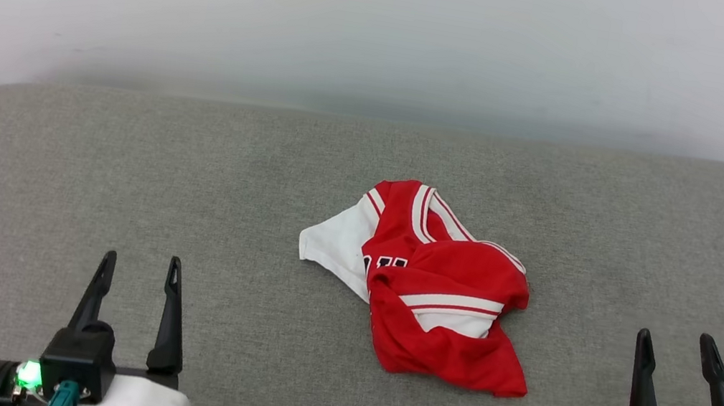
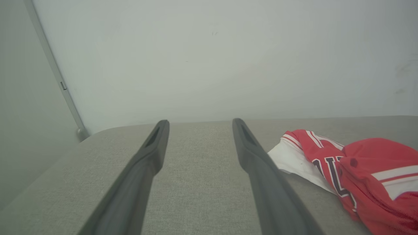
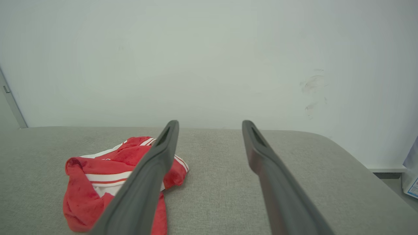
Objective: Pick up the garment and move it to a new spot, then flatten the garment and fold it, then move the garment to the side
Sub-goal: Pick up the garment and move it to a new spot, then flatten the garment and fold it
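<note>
The garment (image 1: 439,288), a red jersey with a white sleeve and white-red striped trim, lies crumpled in a heap near the middle of the grey cushioned surface (image 1: 266,166). Part of its black lettering shows. My left gripper (image 1: 140,264) stands open at the lower left, well apart from the cloth, with nothing between its fingers. At the lower right my right gripper (image 1: 676,341) is open too and holds nothing. In the left wrist view the garment (image 2: 362,169) lies to the right of the left gripper (image 2: 200,122). The right wrist view has the garment (image 3: 94,182) left of the right gripper (image 3: 209,123).
A pale wall (image 1: 390,26) rises right behind the surface's far edge. The surface has rounded far corners, left and right. A metal strip (image 2: 54,68) runs down the wall at the left. Some white object (image 3: 410,176) stands on the floor past the right edge.
</note>
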